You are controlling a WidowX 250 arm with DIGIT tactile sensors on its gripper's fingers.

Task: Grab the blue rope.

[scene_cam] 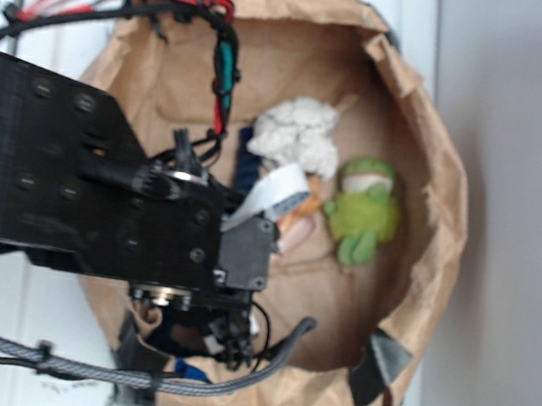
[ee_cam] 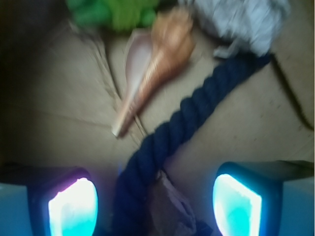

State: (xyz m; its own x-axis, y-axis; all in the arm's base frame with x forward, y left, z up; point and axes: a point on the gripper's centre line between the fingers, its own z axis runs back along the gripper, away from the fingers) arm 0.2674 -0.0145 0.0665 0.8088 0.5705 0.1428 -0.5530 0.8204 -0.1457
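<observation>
Fingertips (ee_cam: pixel 73 206) of the gripper (ee_cam: pixel 155 209) glow at the wrist view's bottom, jaws spread wide; between them starts the thick navy twisted rope (ee_cam: pixel 197 105), running up-right beside a tan spiral seashell (ee_cam: pixel 157 61).

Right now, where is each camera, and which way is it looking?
Exterior: sits high above, looking down into the brown paper bag; the black arm fills the left.
Wrist: rides on the arm, looking past the open claw at the bag floor; both glowing fingertips show.
Shared: blue rope, seashell, green toy, white cloth.
</observation>
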